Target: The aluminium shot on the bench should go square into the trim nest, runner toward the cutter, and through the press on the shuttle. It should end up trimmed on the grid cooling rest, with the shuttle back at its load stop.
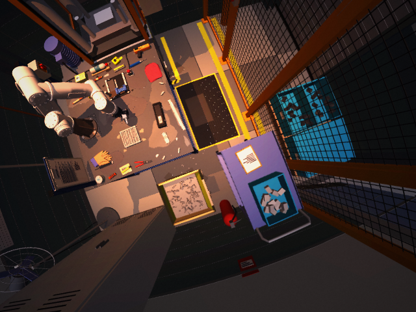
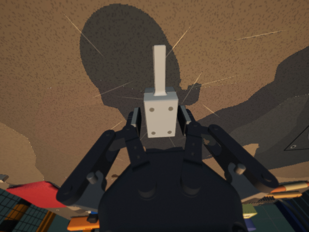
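Note:
The aluminium shot [image 2: 161, 115] is a pale grey block with four small holes and a long thin runner [image 2: 159, 70] sticking out away from the wrist. It lies on the brown bench top, between the trim shuttle and the grid rest. The trim nest on its blue shuttle [image 1: 118, 86] sits on rails toward the press at the bench's far end. The white grid cooling rest [image 1: 130, 136] lies flat on the bench, nearer than the gripper. My gripper [image 2: 161, 119] [image 1: 125, 117] stands partly open around the shot's body without gripping it.
A black tray [image 1: 159, 114] lies on the bench to the right of the gripper, with a white bar beside it. A red pad [image 1: 153, 72], hand tools, a glove [image 1: 102, 158] and scattered pale chips lie around. The press [image 1: 100, 23] stands at the bench's far end.

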Controlling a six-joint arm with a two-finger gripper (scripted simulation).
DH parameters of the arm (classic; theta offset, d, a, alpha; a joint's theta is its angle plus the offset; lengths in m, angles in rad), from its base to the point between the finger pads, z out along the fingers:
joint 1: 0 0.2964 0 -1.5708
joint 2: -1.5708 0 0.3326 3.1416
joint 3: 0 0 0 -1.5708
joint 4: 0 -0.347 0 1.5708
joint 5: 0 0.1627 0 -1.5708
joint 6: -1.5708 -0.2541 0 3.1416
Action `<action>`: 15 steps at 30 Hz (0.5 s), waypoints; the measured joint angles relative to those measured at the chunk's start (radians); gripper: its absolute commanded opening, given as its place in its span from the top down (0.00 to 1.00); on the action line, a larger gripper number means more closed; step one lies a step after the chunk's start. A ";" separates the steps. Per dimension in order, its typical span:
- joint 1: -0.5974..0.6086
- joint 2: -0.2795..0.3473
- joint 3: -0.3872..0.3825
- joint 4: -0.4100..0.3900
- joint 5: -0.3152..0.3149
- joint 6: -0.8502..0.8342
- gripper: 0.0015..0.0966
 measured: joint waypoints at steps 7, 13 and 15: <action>0.000 0.001 0.000 0.000 0.001 0.000 0.38; 0.000 0.001 0.000 0.000 0.001 0.000 0.41; 0.000 0.001 0.000 0.000 0.001 0.000 0.45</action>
